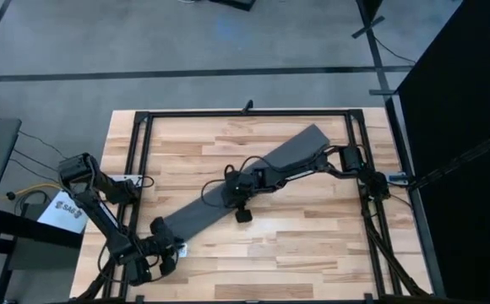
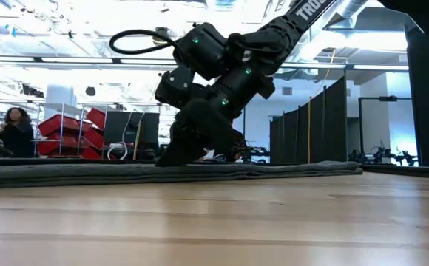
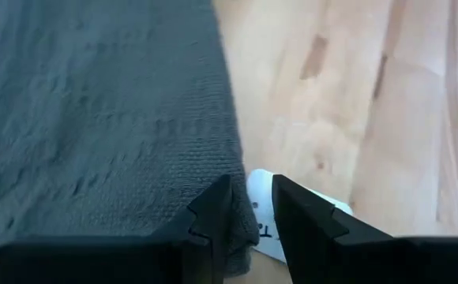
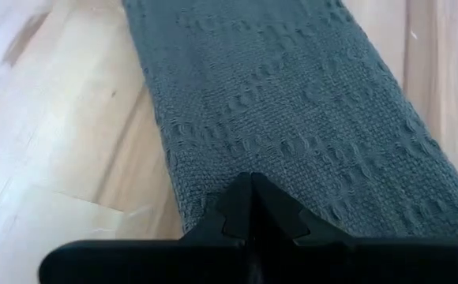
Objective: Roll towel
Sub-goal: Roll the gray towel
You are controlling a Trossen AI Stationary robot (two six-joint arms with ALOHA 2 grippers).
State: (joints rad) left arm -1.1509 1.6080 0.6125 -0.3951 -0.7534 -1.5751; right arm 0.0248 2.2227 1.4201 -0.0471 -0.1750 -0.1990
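Observation:
The towel [image 1: 196, 211] is a long, narrow dark grey strip lying flat and slantwise on the wooden table, from near left to far right. The low view shows the towel [image 2: 89, 174] as a thin band. My left gripper [image 1: 164, 240] is at its near-left end, open at the corner beside the white label [image 3: 264, 189]. My right gripper [image 1: 214, 192] is shut, its tips down on the towel's middle [image 4: 292, 95]. My left gripper [image 3: 249, 207] is open at the towel's side edge [image 3: 241, 201] at the near-left corner, next to the label. One finger [image 3: 213, 213] stands over the cloth and the other over the label. The towel lies flat on the table. How many layers lie between the fingers does not show. My right gripper [image 4: 253, 188] presses its shut fingertips down on the towel's top face [image 4: 237, 158], about midway along the strip and near one long edge. In the low view its fingers [image 2: 171, 157] slant down from above. The cloth lies flat under them.
A black metal frame [image 1: 228, 114] runs around the table top. Bare wood [image 1: 313, 245] lies at the near right and at the far left [image 1: 186, 139]. A white sheet [image 1: 63, 211] sits off the table's left edge. A person [image 2: 15, 125] shows far back in the room.

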